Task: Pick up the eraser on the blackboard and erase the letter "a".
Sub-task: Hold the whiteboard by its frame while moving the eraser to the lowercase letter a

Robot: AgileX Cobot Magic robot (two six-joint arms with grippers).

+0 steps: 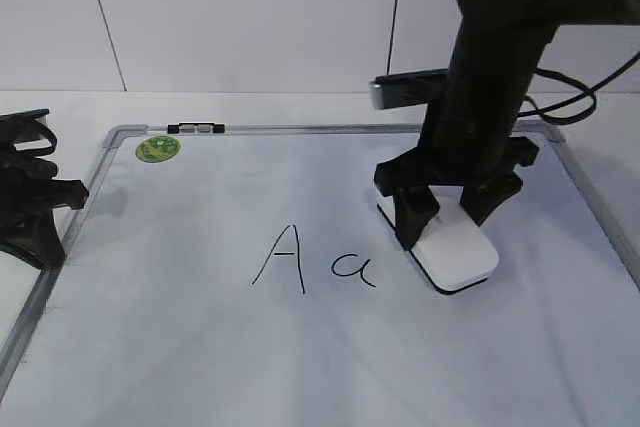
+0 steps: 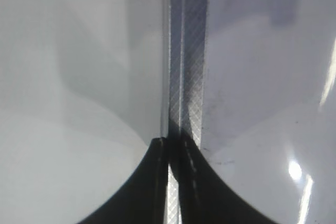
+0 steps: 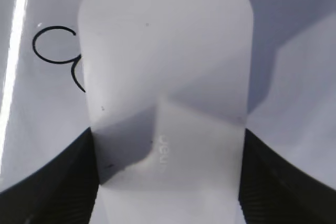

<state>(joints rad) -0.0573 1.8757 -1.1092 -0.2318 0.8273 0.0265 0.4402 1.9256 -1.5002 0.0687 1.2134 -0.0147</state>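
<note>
The white eraser lies on the whiteboard, just right of the small letter "a". My right gripper comes down over the eraser, one finger against each long side, shut on it. In the right wrist view the eraser fills the middle between the fingers, and the "a" shows at its left edge, partly hidden behind it. My left gripper rests by the board's left frame, shut and empty; the left wrist view shows its tips over the metal frame.
A taller capital "A" stands left of the "a". A round green sticker and a small black-and-silver clip sit at the board's top left. A wall stands behind the table.
</note>
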